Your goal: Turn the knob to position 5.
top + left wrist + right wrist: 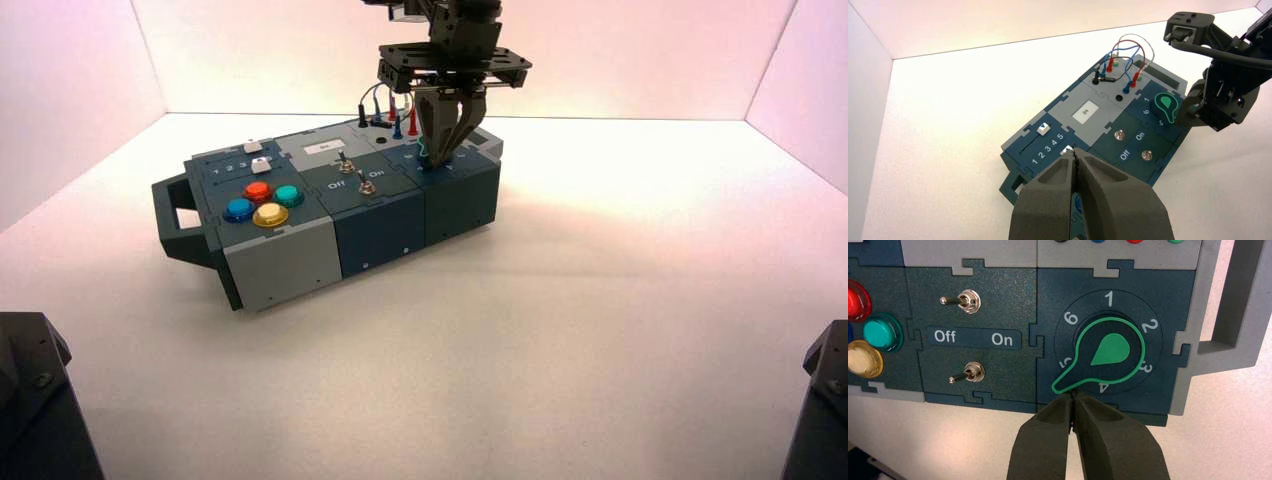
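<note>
The knob (1109, 351) is a round teal-outlined dial with a pointer tab, ringed by the numbers 1 to 6. Its tab points between 4 and 5, nearer 5. My right gripper (1073, 396) is shut with nothing in it, and its tips rest against the tab's end at the box's front edge. From above, the right gripper (437, 158) comes straight down on the right end of the box (280, 260) and hides most of the knob. My left gripper (1075, 152) is shut and empty, held back from the box on its slider side. The knob (1164, 105) also shows there.
Two metal toggle switches (964, 300) (970, 374) both lean toward Off. Red, teal, blue and yellow push buttons (263, 201) sit at the box's left end, beside a handle (178, 215). Red, blue and black wires (390, 108) stand plugged in at the back. White walls enclose the table.
</note>
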`<act>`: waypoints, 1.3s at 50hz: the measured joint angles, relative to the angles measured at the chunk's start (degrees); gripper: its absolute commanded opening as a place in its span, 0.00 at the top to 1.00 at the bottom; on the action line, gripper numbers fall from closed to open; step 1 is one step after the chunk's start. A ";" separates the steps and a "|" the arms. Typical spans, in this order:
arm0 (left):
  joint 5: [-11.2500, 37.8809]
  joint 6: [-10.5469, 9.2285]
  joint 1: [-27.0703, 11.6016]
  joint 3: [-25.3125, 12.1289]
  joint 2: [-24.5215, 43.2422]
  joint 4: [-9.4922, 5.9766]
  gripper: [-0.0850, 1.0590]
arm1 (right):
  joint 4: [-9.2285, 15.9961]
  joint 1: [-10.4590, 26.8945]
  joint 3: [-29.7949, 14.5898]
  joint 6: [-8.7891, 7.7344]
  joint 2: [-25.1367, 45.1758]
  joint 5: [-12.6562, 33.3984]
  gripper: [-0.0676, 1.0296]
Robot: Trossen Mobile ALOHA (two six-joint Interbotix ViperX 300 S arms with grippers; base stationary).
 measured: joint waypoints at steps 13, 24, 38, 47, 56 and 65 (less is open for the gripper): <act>0.00 0.00 0.00 0.00 -0.09 0.00 0.95 | 0.09 0.09 0.00 0.00 0.18 0.00 0.96; 0.00 0.09 0.00 0.00 -0.09 0.00 0.95 | 0.09 0.09 -0.53 0.09 0.18 0.18 0.96; 0.00 0.09 0.00 0.00 -0.09 0.00 0.95 | 0.18 0.09 -0.70 0.09 0.18 0.44 0.96; 0.00 0.09 0.00 0.00 -0.18 0.00 0.95 | 0.18 0.00 -0.70 0.09 0.18 0.53 0.96; 0.00 0.09 0.00 0.00 -0.26 0.00 0.95 | 0.18 0.09 -0.70 0.09 0.26 0.97 0.96; 0.00 0.18 0.00 0.00 -0.35 0.00 0.95 | 0.00 0.00 -0.70 0.00 0.18 1.93 0.96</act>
